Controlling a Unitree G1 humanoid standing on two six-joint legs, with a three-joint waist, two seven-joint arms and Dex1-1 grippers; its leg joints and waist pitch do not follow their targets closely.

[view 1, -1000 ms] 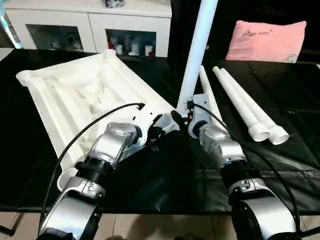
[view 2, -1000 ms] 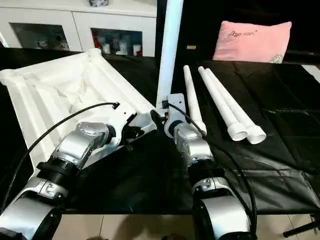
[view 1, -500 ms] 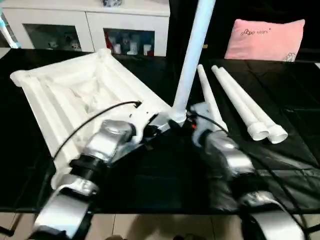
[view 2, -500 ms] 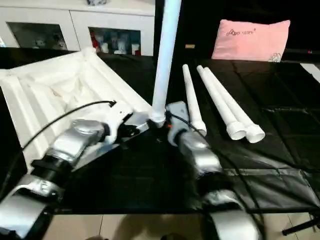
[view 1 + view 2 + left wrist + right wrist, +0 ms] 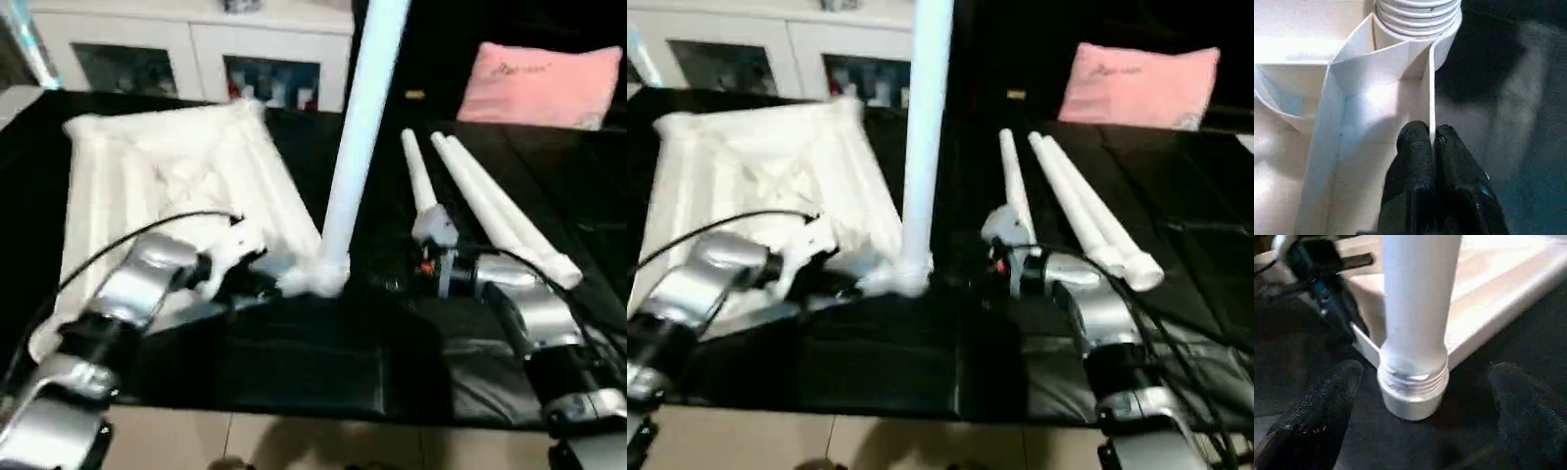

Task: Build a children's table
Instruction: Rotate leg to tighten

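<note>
1. White plastic everywhere in the head views: tabletop [image 5: 167,186] lies ribbed side up on the black table [image 5: 323,352], one leg [image 5: 358,127] stands upright at its near corner, three spare legs [image 5: 480,201] lie together to the right. My right gripper [image 5: 1004,257] sits just beside the standing leg.
2. Left wrist view: my left gripper [image 5: 1431,142] is pinched shut on a thin vertical rib [image 5: 1431,93] beside the corner socket [image 5: 1418,19], likely to steady the top.
3. Right wrist view: my right fingers [image 5: 1327,396] are spread wide either side of the leg's threaded base, not touching. Leg looks only partly seated.
</note>
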